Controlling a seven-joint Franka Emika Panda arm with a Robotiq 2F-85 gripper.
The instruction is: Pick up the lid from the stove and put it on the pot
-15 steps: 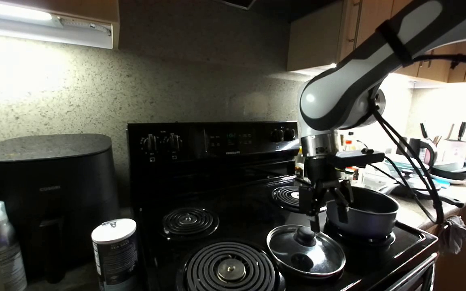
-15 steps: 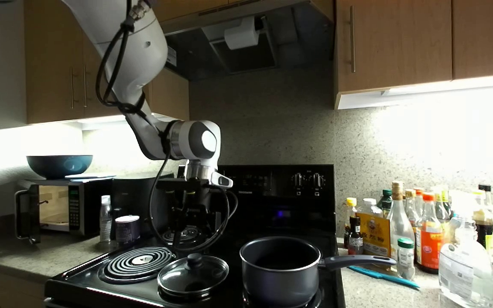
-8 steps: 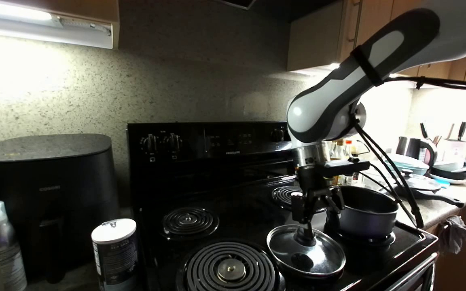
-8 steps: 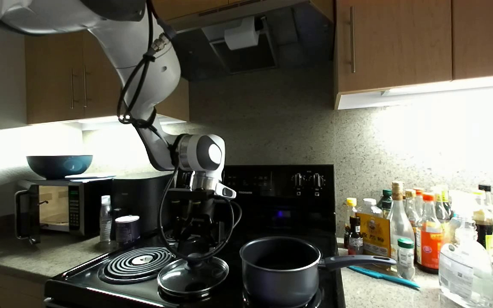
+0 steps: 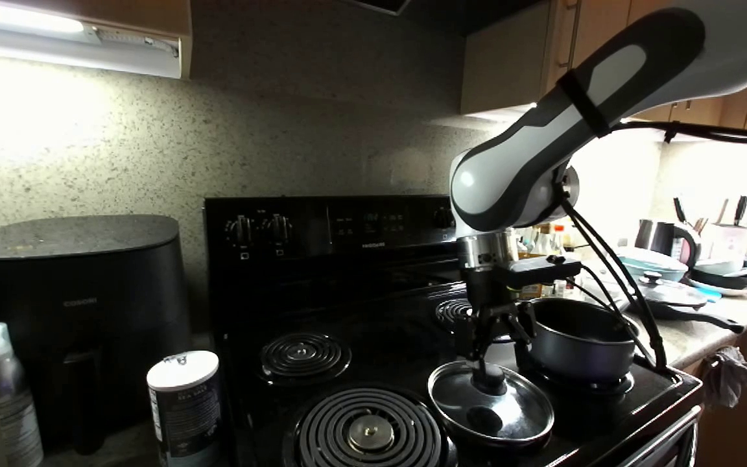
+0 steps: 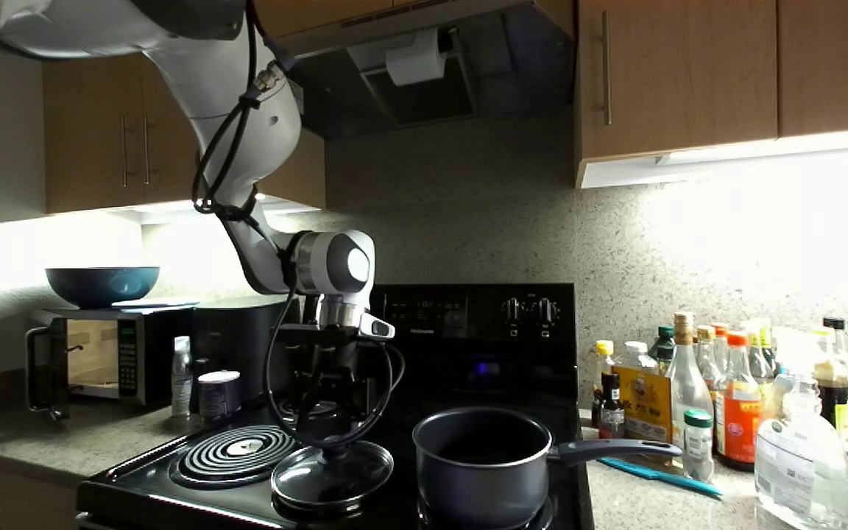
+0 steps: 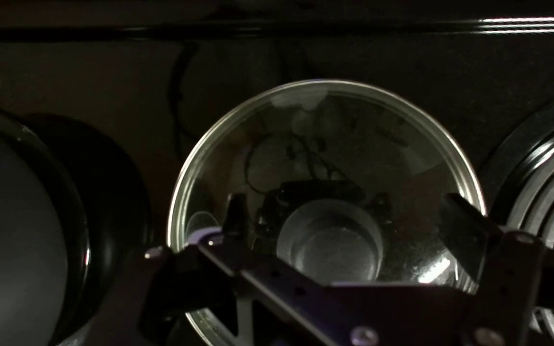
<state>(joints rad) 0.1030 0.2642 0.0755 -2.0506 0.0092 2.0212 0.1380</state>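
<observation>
The glass lid (image 5: 519, 415) with a metal rim and dark knob lies flat between the front burners of the black stove (image 5: 380, 350); it also shows in an exterior view (image 6: 302, 478). In the wrist view the lid (image 7: 315, 125) fills the middle, its knob (image 7: 330, 250) between my fingers. My gripper (image 5: 502, 353) is open, low over the lid, fingers apart around the knob; it also shows in the wrist view (image 7: 346, 216). I cannot tell whether a finger touches the knob. The dark pot (image 6: 479, 478), uncovered, stands beside the lid; it also shows in an exterior view (image 5: 584, 357).
A coil burner (image 5: 370, 434) lies beside the lid. A salt can (image 5: 185, 408) and a large black cooker (image 5: 75, 324) stand beside the stove. The pot's handle (image 6: 615, 449) reaches over the counter toward several bottles (image 6: 737, 412). Another lidded pan (image 5: 672, 295) stands on the counter.
My gripper has come down over the lid's knob, then shifted slightly to the left in both exterior views. The lid and the pot have not moved.
</observation>
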